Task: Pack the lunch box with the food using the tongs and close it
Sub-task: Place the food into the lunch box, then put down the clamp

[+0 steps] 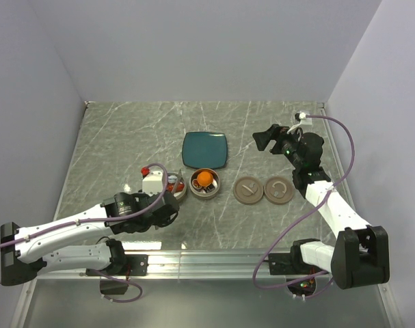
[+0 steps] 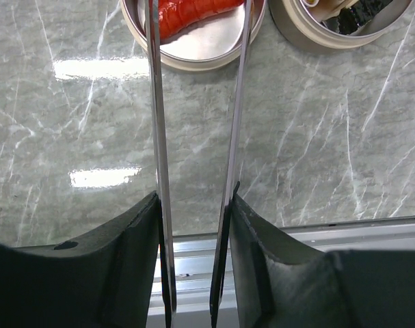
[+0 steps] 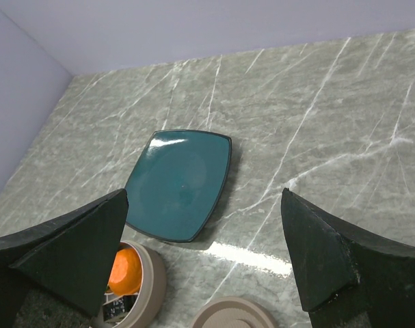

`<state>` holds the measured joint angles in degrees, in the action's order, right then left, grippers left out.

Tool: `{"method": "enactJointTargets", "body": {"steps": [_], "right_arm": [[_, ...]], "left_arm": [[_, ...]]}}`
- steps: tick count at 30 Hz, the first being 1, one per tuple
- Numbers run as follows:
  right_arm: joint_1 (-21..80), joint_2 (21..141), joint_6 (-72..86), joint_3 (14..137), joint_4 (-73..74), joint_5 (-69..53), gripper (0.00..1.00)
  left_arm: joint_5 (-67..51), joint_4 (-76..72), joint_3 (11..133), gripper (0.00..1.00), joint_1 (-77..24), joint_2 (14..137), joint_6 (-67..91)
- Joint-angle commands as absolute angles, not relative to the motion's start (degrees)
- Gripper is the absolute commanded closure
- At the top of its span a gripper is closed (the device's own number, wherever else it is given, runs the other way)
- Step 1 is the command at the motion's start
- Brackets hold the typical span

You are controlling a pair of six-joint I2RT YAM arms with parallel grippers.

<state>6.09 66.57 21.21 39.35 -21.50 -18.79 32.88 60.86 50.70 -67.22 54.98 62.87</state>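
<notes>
My left gripper is shut on the tongs; its fingers press the two slim metal arms, which stand slightly apart. The tong tips reach over the left tin of the lunch box, where a red sausage lies. The other tin holds the orange ball and dark-and-white rolls. Both brown lids lie on the table to the right of the tins. My right gripper hangs open and empty above the table, right of the teal plate.
The teal plate lies bare behind the tins. In the right wrist view, the tin with the orange ball and one lid sit at the bottom edge. The metal rail of the table's near edge runs just under my left gripper.
</notes>
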Motion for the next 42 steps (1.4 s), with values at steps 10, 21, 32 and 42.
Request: {"method": "enactJointTargets", "body": {"steps": [10, 21, 32, 42], "right_arm": [[5.5, 66.9, 21.3, 42.1, -23.8, -19.5, 0.01], [5.4, 67.6, 21.4, 42.3, -24.4, -19.8, 0.01], [5.3, 68.1, 21.5, 42.5, -24.7, -20.7, 0.01], [5.4, 68.6, 21.2, 42.5, -24.3, -20.3, 0.01]], "left_arm": [[37.9, 62.0, 54.1, 0.57, -68.2, 54.7, 63.5], [48.1, 56.4, 62.6, 0.53, -64.6, 59.4, 53.2], [33.5, 16.3, 55.4, 0.57, -39.2, 65.7, 28.7], [23.9, -5.5, 55.9, 0.57, -30.6, 86.0, 24.9]]}}
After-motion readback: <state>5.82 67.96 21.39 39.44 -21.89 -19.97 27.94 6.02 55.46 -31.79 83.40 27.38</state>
